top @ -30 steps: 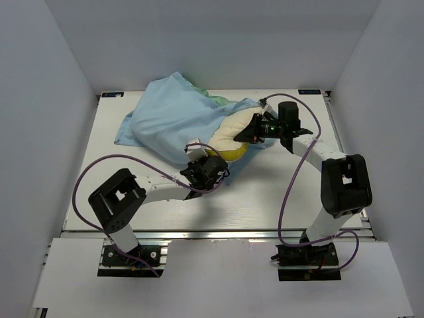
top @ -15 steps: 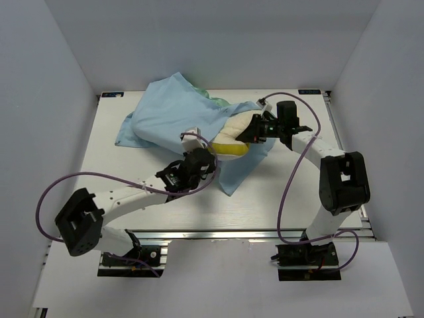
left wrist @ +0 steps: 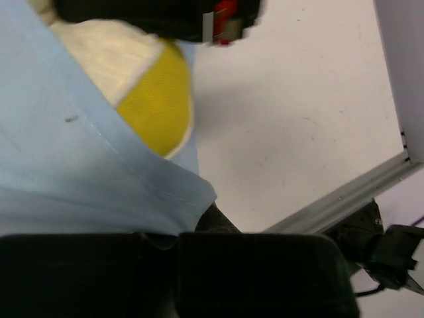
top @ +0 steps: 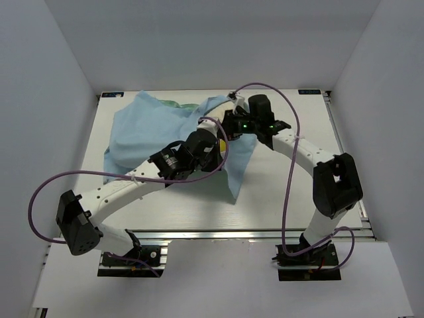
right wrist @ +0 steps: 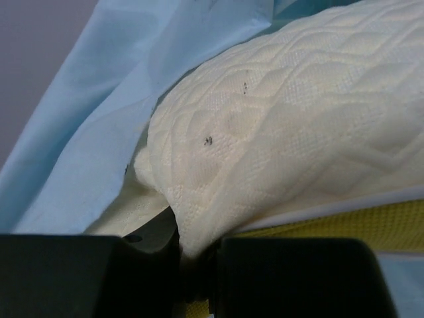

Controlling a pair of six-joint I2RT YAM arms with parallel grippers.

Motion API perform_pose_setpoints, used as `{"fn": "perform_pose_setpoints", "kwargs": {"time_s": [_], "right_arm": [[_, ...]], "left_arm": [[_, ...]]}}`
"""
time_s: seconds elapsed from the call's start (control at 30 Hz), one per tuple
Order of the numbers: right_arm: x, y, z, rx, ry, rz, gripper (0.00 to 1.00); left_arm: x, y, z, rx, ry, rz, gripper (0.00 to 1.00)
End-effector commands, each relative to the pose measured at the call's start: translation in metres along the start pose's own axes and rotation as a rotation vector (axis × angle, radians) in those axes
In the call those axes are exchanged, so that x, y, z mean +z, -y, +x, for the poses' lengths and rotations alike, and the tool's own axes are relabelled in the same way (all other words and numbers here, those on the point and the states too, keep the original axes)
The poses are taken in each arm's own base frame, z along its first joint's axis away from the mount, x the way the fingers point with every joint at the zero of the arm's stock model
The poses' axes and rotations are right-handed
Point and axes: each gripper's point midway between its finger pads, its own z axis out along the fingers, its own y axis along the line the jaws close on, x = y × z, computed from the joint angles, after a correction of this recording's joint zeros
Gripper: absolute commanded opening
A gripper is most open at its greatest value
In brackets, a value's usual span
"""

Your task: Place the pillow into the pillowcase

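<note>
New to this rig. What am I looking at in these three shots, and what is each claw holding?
Two robot arms stand on a white table. The wide picture comes from a fixed camera above and behind them. The two close-ups come from a camera on each wrist. On the table lies a light blue pillowcase with a cream pillow partly inside it. The left gripper is shut on the pillowcase fabric. The right gripper pinches the pillow's edge.

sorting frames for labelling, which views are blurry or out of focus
Left wrist: soft all over, the pillow corner and pillowcase hem smeared. Right wrist: pillow quilting sharp, its own fingers dark and blurred. Top external: sharp, evenly lit, faint shadows only.
</note>
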Motion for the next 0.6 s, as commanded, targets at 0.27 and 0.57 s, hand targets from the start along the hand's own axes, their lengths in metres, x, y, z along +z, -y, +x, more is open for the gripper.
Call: {"fn": "perform_pose_setpoints", "kwargs": {"time_s": [0.27, 0.57], "right_arm": [[0.044, 0.056, 0.020, -0.364, -0.002, 0.313, 0.00], [0.019, 0.011, 0.058, -0.414, -0.018, 0.076, 0.00]], "left_arm": [[-0.136, 0.091, -0.126, -0.055, 0.239, 0.323, 0.00], [-0.100, 0.015, -0.084, -0.175, 0.164, 0.159, 0.00]]}}
